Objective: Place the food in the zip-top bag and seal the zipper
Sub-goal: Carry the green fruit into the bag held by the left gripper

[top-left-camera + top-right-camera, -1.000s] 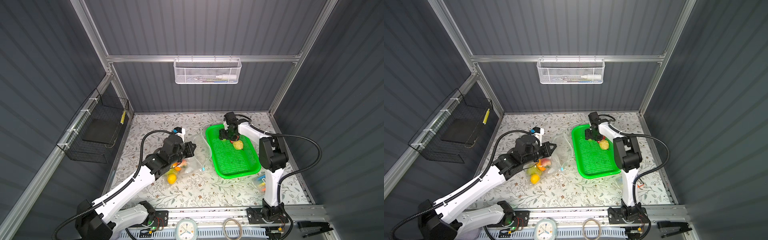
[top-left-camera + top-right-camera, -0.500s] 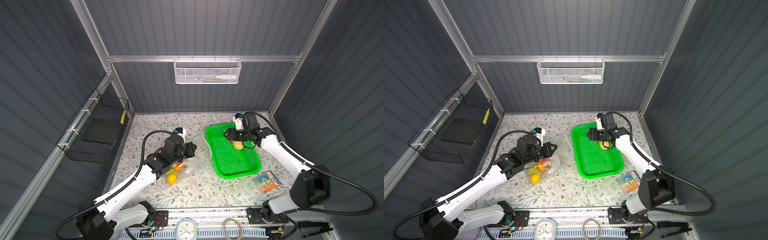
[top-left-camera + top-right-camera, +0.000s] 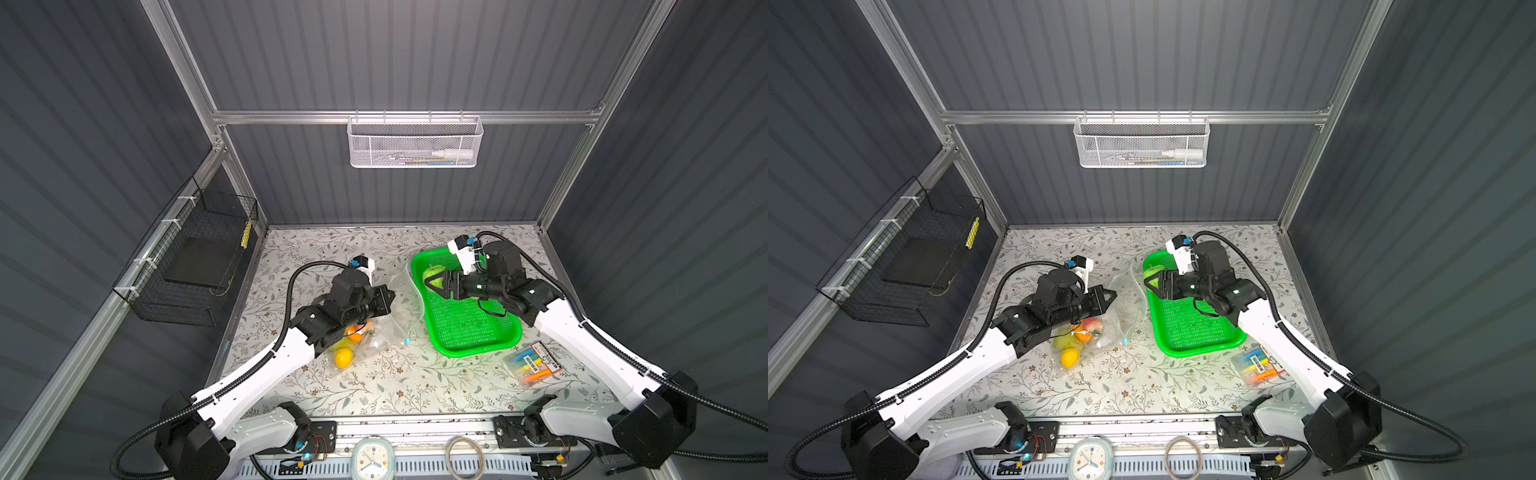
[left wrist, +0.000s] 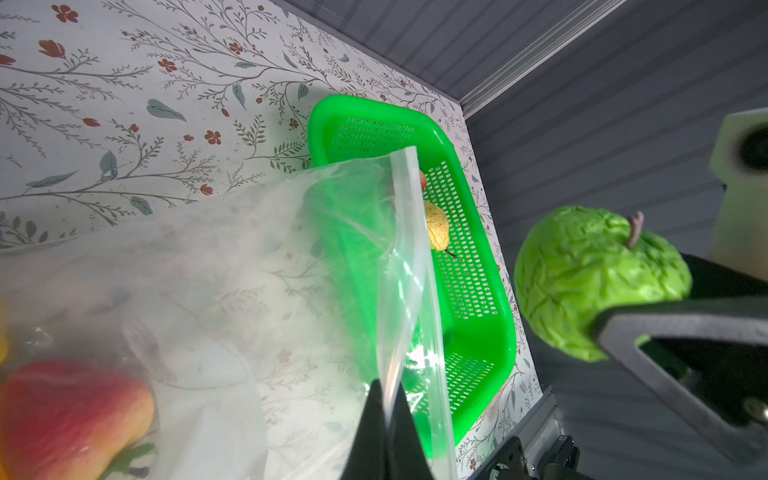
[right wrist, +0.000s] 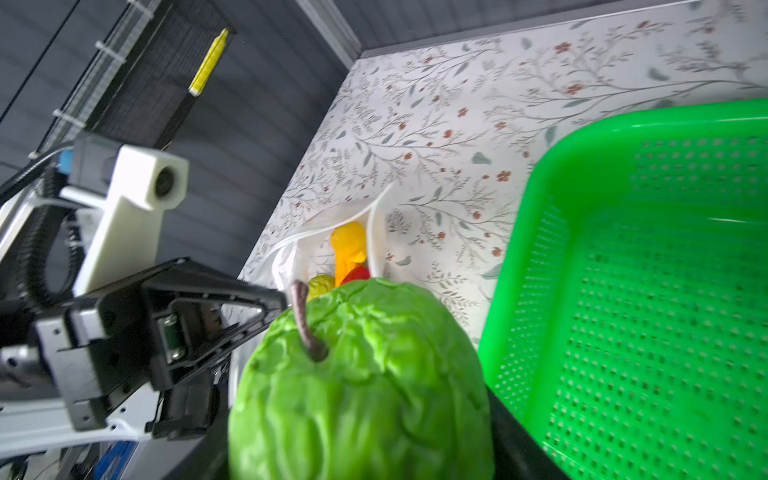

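I've got the green lumpy fruit (image 5: 361, 386) clamped in my right end effector (image 3: 434, 284), above the far end of the green basket (image 3: 461, 328) on the side facing the bag. The zip-top bag (image 3: 388, 332) lies on the desk (image 3: 374, 386) just left of the basket. My left end effector (image 4: 384, 388) is pinched tight on its zipper (image 4: 405, 266) edge, holding the mouth up. A lemon (image 3: 344, 357) shows inside. A tan lumpy ball (image 4: 437, 227) lies in the basket, and a marker packet (image 3: 534, 368) sits near its front.

Zip-top bag (image 3: 390, 326) open, fruit (image 3: 344, 357) inside, green gourd (image 3: 433, 277) held aloft
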`<control>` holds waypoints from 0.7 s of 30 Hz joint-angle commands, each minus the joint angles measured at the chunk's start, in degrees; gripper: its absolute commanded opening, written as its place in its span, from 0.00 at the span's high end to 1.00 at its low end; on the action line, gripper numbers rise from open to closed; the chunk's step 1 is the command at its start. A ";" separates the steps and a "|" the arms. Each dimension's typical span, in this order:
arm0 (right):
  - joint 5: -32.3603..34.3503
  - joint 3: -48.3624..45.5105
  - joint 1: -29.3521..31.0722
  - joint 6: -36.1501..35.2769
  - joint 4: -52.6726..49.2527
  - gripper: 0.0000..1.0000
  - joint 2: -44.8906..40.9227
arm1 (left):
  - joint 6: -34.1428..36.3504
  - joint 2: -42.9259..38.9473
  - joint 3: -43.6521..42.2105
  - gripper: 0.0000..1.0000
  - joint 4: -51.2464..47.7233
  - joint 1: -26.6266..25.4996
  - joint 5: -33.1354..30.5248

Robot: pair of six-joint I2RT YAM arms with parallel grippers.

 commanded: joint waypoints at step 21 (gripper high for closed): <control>14.13 9.28 10.98 -8.88 -12.16 0.47 14.89 | -0.07 -0.70 0.00 1.00 -0.06 -0.38 1.21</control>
